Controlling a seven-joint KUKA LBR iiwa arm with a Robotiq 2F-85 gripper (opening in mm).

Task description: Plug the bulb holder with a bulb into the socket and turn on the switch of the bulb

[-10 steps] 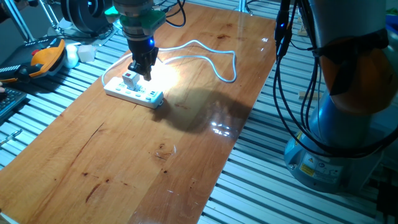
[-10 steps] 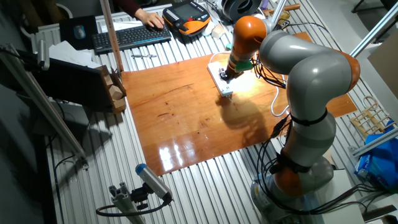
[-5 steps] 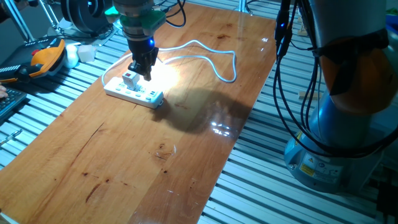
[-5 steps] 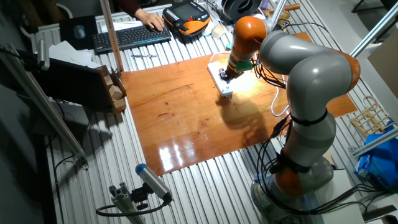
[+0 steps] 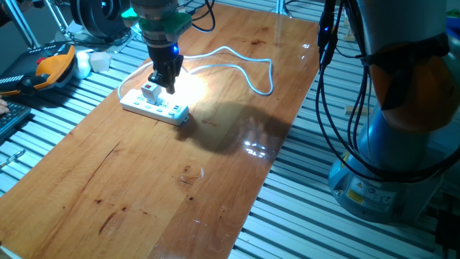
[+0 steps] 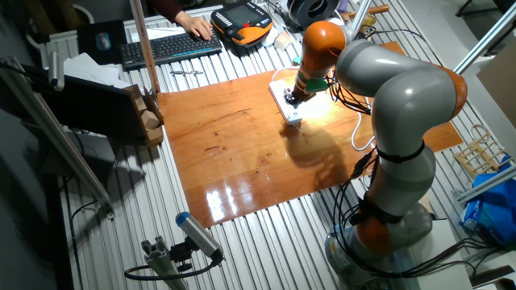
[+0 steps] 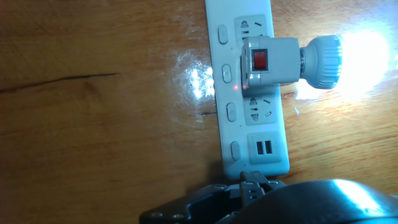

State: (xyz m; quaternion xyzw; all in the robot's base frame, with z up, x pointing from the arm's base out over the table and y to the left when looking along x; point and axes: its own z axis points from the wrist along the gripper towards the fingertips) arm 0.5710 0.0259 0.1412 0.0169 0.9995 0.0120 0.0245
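Nothing has shifted since the earlier frames: arm, gripper (image 5: 163, 80) and power strip (image 7: 247, 124) hold their positions. The bulb holder (image 7: 268, 61) sits plugged into the strip, bulb (image 7: 367, 59) glowing brightly over the wooden table (image 5: 180, 180), so its red switch (image 7: 259, 60) is judged already on. Gripper hovers just above the holder, apart from it; its jaws are closed. Task appears essentially complete.
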